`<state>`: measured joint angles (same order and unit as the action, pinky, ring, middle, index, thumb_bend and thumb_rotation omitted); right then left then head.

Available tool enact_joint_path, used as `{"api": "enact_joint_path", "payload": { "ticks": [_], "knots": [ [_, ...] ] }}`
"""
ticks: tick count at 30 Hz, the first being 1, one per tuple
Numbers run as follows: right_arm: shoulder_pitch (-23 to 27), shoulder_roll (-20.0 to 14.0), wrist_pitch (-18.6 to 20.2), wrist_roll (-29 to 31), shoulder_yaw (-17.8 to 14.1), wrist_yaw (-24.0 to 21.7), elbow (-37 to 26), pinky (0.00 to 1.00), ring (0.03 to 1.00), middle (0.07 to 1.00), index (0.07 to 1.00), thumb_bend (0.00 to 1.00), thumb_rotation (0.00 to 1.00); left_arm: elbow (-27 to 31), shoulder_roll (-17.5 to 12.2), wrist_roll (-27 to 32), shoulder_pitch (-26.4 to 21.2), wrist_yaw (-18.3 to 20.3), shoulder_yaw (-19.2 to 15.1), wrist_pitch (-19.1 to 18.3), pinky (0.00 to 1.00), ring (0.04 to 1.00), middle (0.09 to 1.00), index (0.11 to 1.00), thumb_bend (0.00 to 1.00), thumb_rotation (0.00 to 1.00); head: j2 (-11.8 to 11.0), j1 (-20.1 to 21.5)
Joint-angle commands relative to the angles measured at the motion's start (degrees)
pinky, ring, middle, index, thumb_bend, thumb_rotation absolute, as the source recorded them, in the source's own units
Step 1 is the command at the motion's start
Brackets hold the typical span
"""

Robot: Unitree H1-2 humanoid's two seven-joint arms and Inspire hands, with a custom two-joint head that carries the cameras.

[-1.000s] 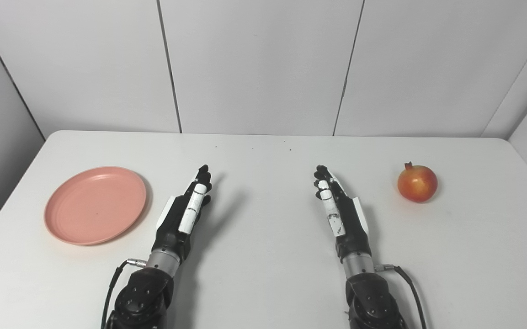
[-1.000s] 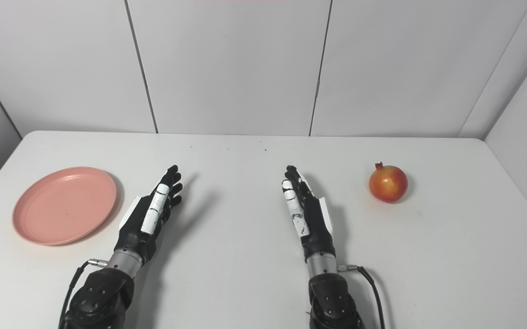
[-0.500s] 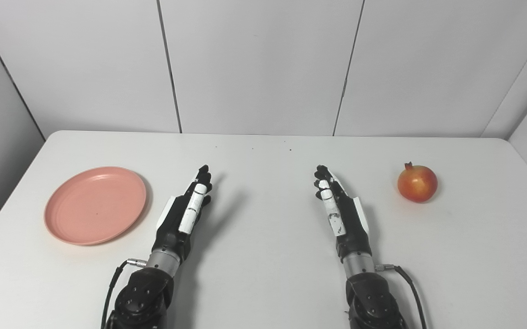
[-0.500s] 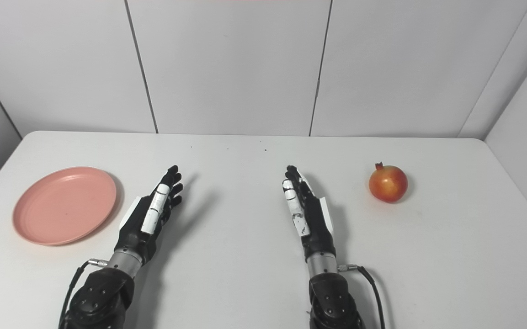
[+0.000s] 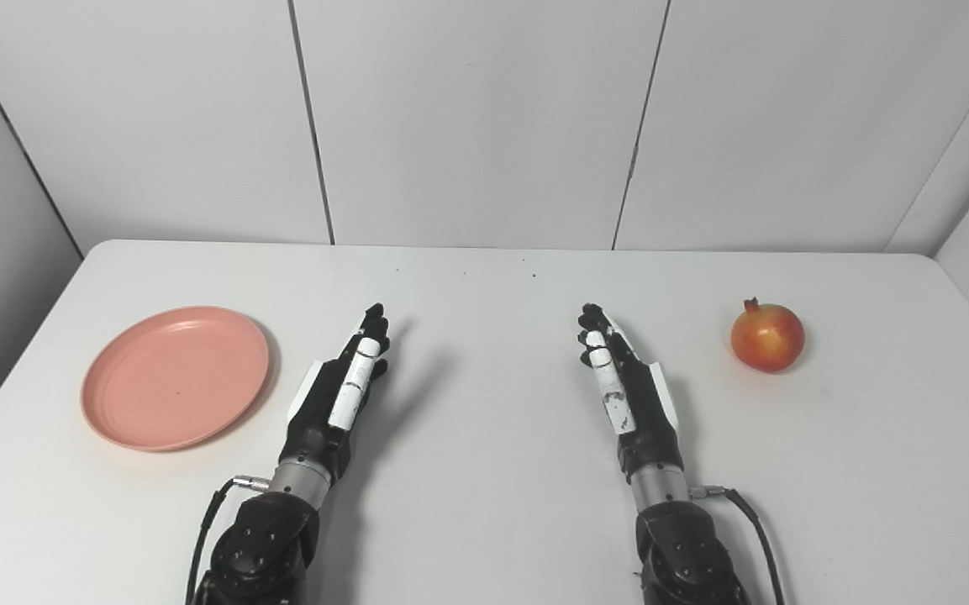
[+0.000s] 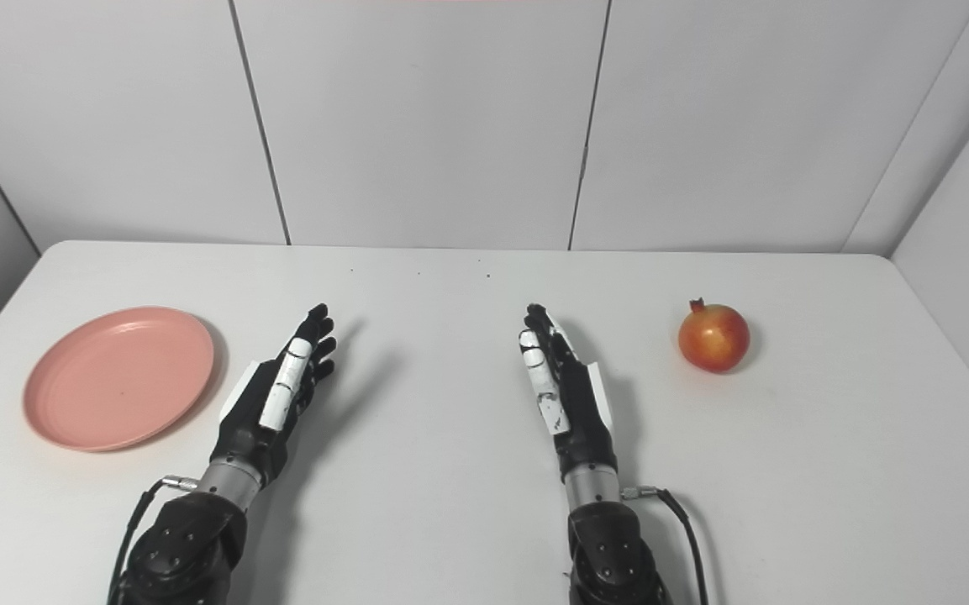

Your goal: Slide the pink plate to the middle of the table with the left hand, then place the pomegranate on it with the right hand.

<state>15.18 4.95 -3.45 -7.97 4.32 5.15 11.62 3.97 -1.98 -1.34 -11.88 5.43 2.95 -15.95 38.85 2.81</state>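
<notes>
A pink plate (image 5: 175, 377) lies flat on the left side of the white table (image 5: 484, 504). A red-and-yellow pomegranate (image 5: 767, 337) stands on the right side. My left hand (image 5: 341, 391) rests edge-up just right of the plate, not touching it, fingers stretched out and empty. My right hand (image 5: 623, 382) rests edge-up right of the table's middle, well left of the pomegranate, fingers stretched out and empty. In the right eye view the plate (image 6: 118, 377), the pomegranate (image 6: 713, 337) and both hands (image 6: 276, 399) (image 6: 564, 386) show the same layout.
Grey wall panels (image 5: 484, 118) rise directly behind the table's far edge. Side walls close in at left and right. A cable (image 5: 753, 521) runs from my right wrist toward the bottom edge.
</notes>
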Motion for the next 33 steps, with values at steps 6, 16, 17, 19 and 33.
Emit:
{"api": "enact_joint_path", "payload": {
  "ticks": [6,16,17,19,33],
  "knots": [
    [0.5,-0.2,0.0,0.2,-0.1,-0.2,-0.4,0.88,0.893,0.897,0.891,0.47,1.00,1.5,-0.3,0.1,-2.2,0.3,0.3,0.2,0.97,0.987,0.999,1.000,0.65,1.00,0.0,-2.4],
    [0.0,-2.5,-1.3,3.0,-1.5,-2.0,0.1,0.90,0.900,0.899,0.900,0.43,1.00,-0.1,1.6,-2.0,-2.2,-1.4,2.3,1.8,0.98,0.990,0.999,1.000,0.64,1.00,-1.8,-12.6],
    [0.0,-2.8,-1.3,3.4,-1.6,-2.3,0.3,0.91,0.903,0.902,0.903,0.43,1.00,-0.1,2.0,-2.2,-2.2,-1.6,2.6,1.6,0.98,0.992,1.000,1.000,0.64,1.00,-2.3,-14.3],
    [-0.1,-3.3,-1.9,3.9,-1.9,-2.7,0.9,0.92,0.909,0.907,0.909,0.44,1.00,-0.2,2.5,-2.7,-2.2,-2.0,3.0,1.4,0.98,0.994,1.000,1.000,0.64,1.00,-2.9,-15.6],
    [-0.2,-4.0,-2.5,5.3,-2.7,-3.1,2.2,0.94,0.915,0.913,0.913,0.47,0.99,-3.2,4.0,-3.6,-2.3,-3.5,3.3,3.6,0.97,0.993,1.000,0.994,0.68,1.00,-5.1,-18.9]
  ]
}}
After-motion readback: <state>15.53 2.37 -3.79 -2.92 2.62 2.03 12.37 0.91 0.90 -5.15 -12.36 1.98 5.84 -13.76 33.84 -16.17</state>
